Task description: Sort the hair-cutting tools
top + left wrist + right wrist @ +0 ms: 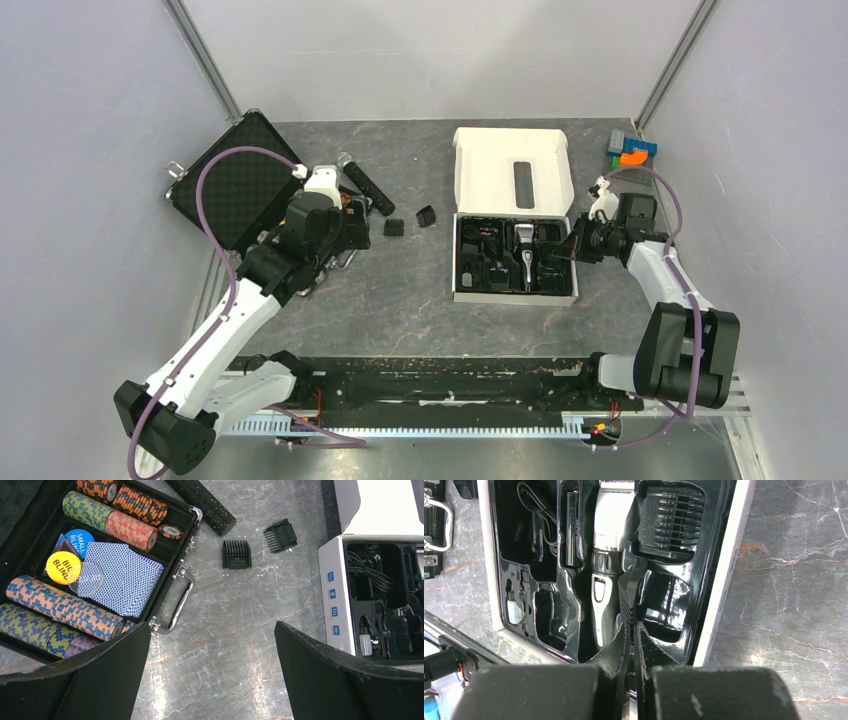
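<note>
Two black comb attachments lie on the table, one beside the other. My left gripper is open and empty above bare table, near side of them, next to the chip case. The silver-and-black clipper lies in the black tray of the white box. Another comb sits in a tray slot. My right gripper is shut on a thin black comb attachment, held edge-on over the tray beside the clipper.
An open poker chip case with chips and cards stands at the left. A black microphone lies behind the loose combs. The box lid stands open. Coloured blocks sit at the back right.
</note>
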`<state>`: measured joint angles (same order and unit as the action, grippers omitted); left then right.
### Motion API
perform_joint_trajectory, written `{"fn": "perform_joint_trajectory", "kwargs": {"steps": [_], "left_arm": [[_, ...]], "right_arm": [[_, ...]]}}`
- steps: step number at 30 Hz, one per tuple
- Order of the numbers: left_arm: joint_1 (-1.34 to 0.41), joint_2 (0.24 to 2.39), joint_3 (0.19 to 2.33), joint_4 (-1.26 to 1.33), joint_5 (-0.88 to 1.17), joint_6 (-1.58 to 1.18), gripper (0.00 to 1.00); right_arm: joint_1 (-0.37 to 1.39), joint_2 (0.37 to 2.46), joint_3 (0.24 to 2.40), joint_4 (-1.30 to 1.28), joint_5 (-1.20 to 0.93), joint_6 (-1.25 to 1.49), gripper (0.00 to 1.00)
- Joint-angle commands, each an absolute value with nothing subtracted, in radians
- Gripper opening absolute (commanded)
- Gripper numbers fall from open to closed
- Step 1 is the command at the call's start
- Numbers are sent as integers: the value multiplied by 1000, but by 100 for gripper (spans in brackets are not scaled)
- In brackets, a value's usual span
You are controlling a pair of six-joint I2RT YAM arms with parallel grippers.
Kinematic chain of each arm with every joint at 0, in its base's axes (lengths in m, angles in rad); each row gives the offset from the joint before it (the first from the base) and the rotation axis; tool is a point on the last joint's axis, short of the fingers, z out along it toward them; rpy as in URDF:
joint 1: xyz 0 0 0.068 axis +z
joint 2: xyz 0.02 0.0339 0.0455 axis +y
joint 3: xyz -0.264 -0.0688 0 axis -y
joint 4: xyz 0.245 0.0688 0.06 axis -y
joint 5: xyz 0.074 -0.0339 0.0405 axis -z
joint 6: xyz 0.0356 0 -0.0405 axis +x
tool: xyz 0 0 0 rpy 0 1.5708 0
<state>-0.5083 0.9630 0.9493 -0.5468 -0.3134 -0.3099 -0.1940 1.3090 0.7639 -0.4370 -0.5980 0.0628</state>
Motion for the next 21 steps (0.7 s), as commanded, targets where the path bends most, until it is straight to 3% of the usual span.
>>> {"fn": "perform_joint_trajectory", "kwargs": {"steps": [1,21], "left_arm": [[-513,958,957,-539,-331,-267,100],[-531,969,963,-528,-301,-279,100]], "right_arm": [[-201,1310,833,-461,-605,43,0],[-204,1336,970,-645,-583,-17,0]]}}
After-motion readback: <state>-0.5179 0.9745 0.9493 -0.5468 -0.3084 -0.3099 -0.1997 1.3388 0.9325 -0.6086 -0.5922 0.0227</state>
